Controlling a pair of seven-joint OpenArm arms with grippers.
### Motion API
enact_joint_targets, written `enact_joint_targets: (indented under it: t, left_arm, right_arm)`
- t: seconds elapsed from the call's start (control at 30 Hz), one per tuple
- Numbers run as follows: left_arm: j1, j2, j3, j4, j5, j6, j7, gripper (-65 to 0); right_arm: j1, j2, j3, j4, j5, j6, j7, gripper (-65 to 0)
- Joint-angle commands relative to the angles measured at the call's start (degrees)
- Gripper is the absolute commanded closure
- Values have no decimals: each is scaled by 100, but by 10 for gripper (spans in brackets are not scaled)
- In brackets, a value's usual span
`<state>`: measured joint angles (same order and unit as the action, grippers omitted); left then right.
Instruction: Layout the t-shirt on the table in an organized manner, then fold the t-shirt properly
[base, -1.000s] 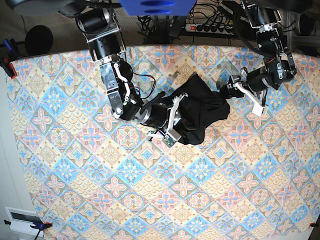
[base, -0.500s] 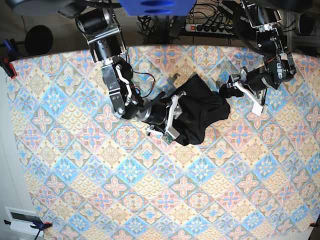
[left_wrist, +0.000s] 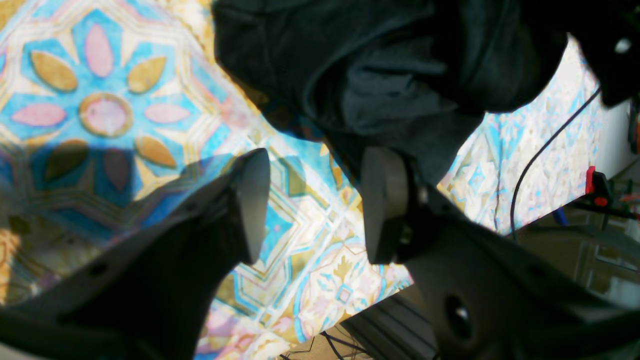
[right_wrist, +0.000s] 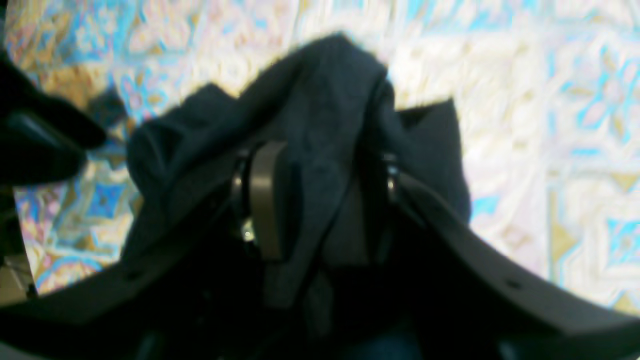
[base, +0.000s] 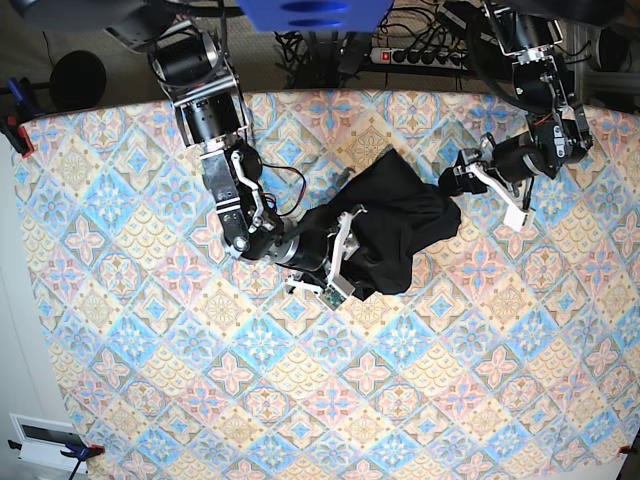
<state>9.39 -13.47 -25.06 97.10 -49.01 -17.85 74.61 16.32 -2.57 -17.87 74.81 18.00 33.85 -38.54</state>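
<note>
The t-shirt (base: 395, 232) lies bunched (a dark heap) on the table (base: 150, 330), toward its far middle. The right gripper (right_wrist: 317, 200) has its jaws apart with cloth draped between them. The left gripper (left_wrist: 310, 205) stands spread beside the shirt's edge, empty.

A black power strip (base: 425, 56) with a red switch lies on the dark floor beyond the far table edge, amid tangled black cables (base: 300, 45). Red clamps (base: 18, 135) grip the far-left edge. A white wall outlet plate (base: 40, 438) sits at the near-left corner.
</note>
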Motion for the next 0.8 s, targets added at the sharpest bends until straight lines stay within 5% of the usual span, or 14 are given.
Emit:
enact_joint_targets:
  t: [0.0, 0.37, 0.6, 0.77]
  left_arm:
    - [-55, -64, -22, 79, -105, -22, -45, -292]
    - [-55, -55, -22, 79, -105, -22, -45, -292]
    - [-64, -55, -22, 79, -105, -22, -45, -292]
    - [-73, -64, -22, 79, -105, -22, -45, -292]
  right_arm:
    - [122, -29, -2, 14, 86, 31, 114, -226]
    - [465, -29, -20, -382, 77, 48, 123, -217]
    - [465, -29, -20, -364, 95, 66, 123, -28]
    - [456, -29, -29, -355, 95, 189, 123, -31]
